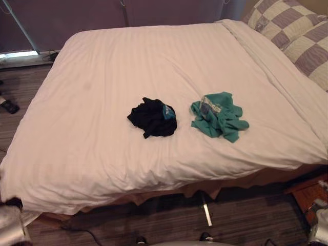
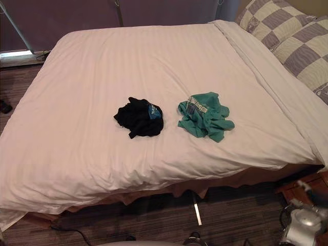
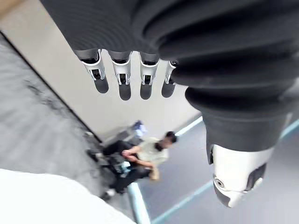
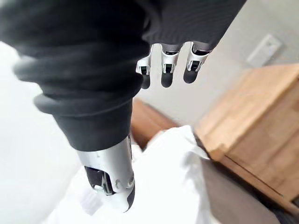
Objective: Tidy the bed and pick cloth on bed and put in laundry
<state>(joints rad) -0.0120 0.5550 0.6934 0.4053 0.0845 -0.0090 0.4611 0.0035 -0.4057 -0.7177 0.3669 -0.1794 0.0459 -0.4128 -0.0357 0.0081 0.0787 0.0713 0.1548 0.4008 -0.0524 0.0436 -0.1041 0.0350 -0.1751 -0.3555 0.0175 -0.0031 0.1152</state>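
A crumpled black cloth (image 1: 152,118) with a blue patch lies near the middle of the white bed (image 1: 102,77). Just to its right lies a bunched green cloth (image 1: 219,115), apart from it. Both hands hang low, off the bed's near edge and far from the cloths. In the left wrist view my left hand (image 3: 124,77) has straight fingers and a thumb held apart, with nothing in it. My right hand (image 4: 163,65) in its wrist view is likewise straight-fingered and empty, above white bedding. The right arm (image 2: 305,225) shows at the bed's near right corner.
Checkered pillows (image 1: 297,31) rest at the bed's far right. A dark curtain (image 1: 77,15) hangs behind the bed. A small dark object (image 1: 9,106) lies on the floor at left. A wooden cabinet (image 4: 252,121) stands by my right hand. A person (image 3: 140,156) sits on the floor by a wall.
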